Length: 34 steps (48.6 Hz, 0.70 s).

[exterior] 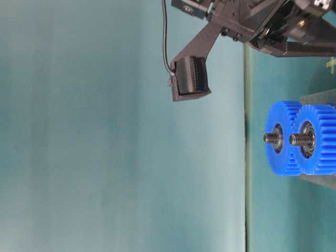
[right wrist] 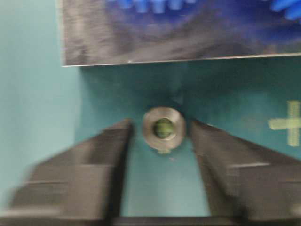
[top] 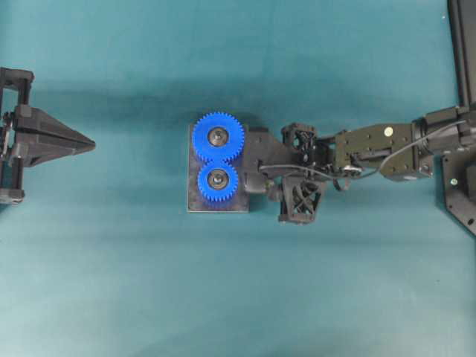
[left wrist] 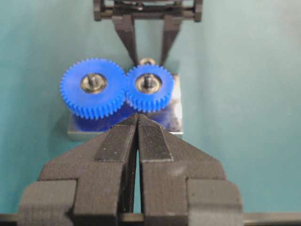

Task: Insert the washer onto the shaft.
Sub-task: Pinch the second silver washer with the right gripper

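Observation:
The metal washer (right wrist: 163, 128) lies flat on the teal table just to the right of the grey base plate (right wrist: 141, 47). It also shows in the left wrist view (left wrist: 147, 61), behind the smaller gear. My right gripper (right wrist: 160, 125) is open, one finger on each side of the washer with small gaps. In the overhead view it (top: 253, 162) sits at the plate's right edge. Two blue gears (top: 218, 158) sit on the plate, each with a threaded shaft (exterior: 270, 138) sticking out. My left gripper (top: 85, 145) is shut and empty at the far left.
The base plate (top: 195, 202) stands mid-table with the gears meshed on it. A black frame (top: 462, 44) runs along the right edge. A yellow-green cross mark (right wrist: 287, 123) is on the table beside my right fingers.

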Each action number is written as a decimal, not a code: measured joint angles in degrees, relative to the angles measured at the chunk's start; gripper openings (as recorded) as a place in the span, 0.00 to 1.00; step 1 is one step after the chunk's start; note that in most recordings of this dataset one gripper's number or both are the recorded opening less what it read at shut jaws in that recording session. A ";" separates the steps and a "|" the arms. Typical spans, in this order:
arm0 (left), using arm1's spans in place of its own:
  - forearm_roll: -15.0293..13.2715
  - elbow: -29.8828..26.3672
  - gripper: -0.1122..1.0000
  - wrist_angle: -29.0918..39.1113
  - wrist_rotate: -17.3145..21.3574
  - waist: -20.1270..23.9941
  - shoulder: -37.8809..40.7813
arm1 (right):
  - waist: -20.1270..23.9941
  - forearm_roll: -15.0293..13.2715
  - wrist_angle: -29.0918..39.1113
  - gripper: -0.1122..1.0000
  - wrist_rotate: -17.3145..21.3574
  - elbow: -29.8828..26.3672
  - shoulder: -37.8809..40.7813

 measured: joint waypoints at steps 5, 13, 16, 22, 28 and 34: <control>0.09 0.00 0.11 0.00 0.00 0.00 -0.09 | -0.26 -0.09 1.14 0.39 0.00 -0.35 0.00; 0.00 -0.09 0.11 0.00 0.00 0.00 -0.09 | -0.97 -0.09 3.08 0.39 0.00 -0.53 -0.88; 0.00 -0.09 0.11 0.00 0.00 -0.09 0.00 | -1.41 -0.18 4.22 0.39 0.00 -0.62 -1.93; 0.09 -0.09 0.11 0.00 0.00 0.00 -0.09 | -1.05 -0.26 7.29 0.39 0.00 -2.37 -5.10; 0.00 0.00 0.11 0.00 0.00 0.00 0.00 | -0.26 -0.26 10.81 0.39 0.00 -4.92 -7.73; 0.09 -0.26 0.11 0.00 0.00 -0.09 0.00 | 0.26 -0.26 12.48 0.39 0.00 -7.73 -8.53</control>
